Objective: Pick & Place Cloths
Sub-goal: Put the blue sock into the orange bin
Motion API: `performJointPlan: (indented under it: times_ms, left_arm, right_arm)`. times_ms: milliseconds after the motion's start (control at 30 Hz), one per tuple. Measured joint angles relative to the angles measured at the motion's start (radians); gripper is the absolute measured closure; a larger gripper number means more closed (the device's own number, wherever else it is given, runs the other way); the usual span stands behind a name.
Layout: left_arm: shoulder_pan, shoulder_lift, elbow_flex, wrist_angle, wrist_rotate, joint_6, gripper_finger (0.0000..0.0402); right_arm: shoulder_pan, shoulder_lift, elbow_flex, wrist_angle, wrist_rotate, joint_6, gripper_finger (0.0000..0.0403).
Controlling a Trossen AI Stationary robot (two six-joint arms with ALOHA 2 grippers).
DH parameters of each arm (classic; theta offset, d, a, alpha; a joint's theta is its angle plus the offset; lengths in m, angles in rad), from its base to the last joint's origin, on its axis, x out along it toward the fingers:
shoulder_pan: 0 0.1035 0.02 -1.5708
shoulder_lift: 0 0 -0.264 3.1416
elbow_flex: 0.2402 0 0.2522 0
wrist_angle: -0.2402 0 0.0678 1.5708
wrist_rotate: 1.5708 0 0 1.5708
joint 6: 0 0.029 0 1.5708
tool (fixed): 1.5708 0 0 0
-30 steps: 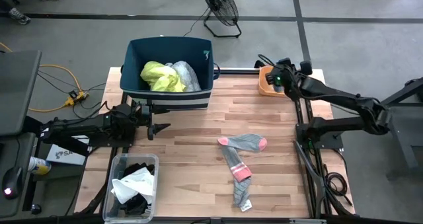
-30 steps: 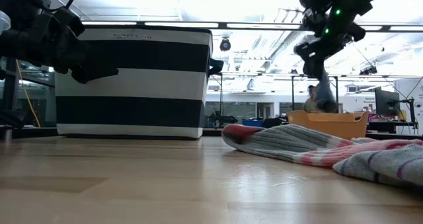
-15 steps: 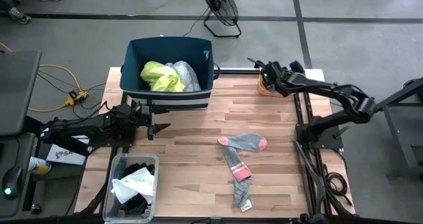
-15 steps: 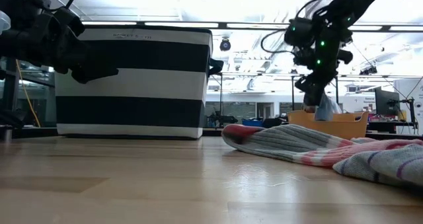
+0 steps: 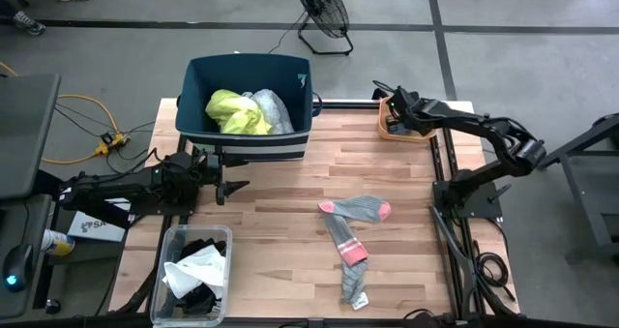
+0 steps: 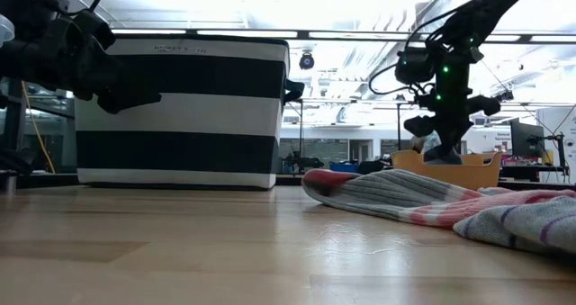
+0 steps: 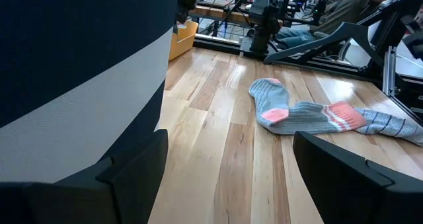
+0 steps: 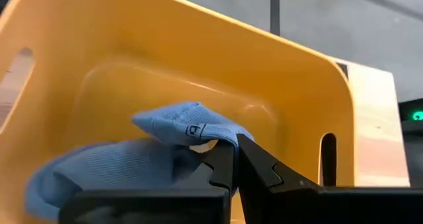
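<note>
My right gripper is down in the small orange tray at the table's far right, shut on a small blue rag. One grey sock with a pink toe and a striped grey piece lie flat on the table's middle. The neon-yellow garment and a pale garment lie in the dark-blue bin. My left gripper is open, level, just near of the bin. My right gripper pinches a raised fold of the blue rag between its two fingertips, coming from above at a slant. The rest of the rag lies bunched on the tray's floor.
A clear plastic box with black and white pieces stands at the near left corner. The striped bin wall fills the low view's left. A fan stands on the floor beyond the table. Bare wood lies between the bin and the sock.
My right gripper has come down from above the orange tray into it, swinging a little toward the left and back, with the blue rag hanging below it all the while. The rag now rests in the tray. My left arm has kept still.
</note>
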Motion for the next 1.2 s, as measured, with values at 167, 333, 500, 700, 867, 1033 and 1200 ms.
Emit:
performJointPlan:
  times_ms: [167, 333, 500, 700, 867, 1033, 1200]
  left_arm:
    - [0.000, 0.000, 0.000, 0.000, 0.000, 0.000, 0.0080]
    - [0.000, 0.000, 0.000, 0.000, 0.000, 0.000, 0.0080]
    - [0.000, 0.000, 0.000, 0.000, 0.000, 0.000, 0.0080]
    - [0.000, 0.000, 0.000, 0.000, 0.000, 0.000, 0.0080]
    - [0.000, 0.000, 0.000, 0.000, 0.000, 0.000, 0.0080]
    - [0.000, 0.000, 0.000, 0.000, 0.000, 0.000, 0.0080]
    - [0.000, 0.000, 0.000, 0.000, 0.000, 0.000, 0.0080]
  right_arm:
    - [-0.040, 0.000, 0.000, 0.000, -0.082, 0.020, 0.0399]
    - [-0.074, 0.000, 0.000, 0.003, -0.132, 0.048, 0.0399]
    - [-0.079, 0.000, 0.000, 0.008, -0.170, 0.049, 0.0399]
    - [-0.078, 0.000, 0.000, 0.006, -0.161, 0.099, 0.0399]
    - [-0.076, 0.000, 0.000, 0.006, -0.177, 0.103, 0.0399]
    - [-0.075, 0.000, 0.000, 0.001, -0.191, 0.098, 0.0386]
    - [-0.075, 0.000, 0.000, 0.003, -0.192, 0.083, 0.0322]
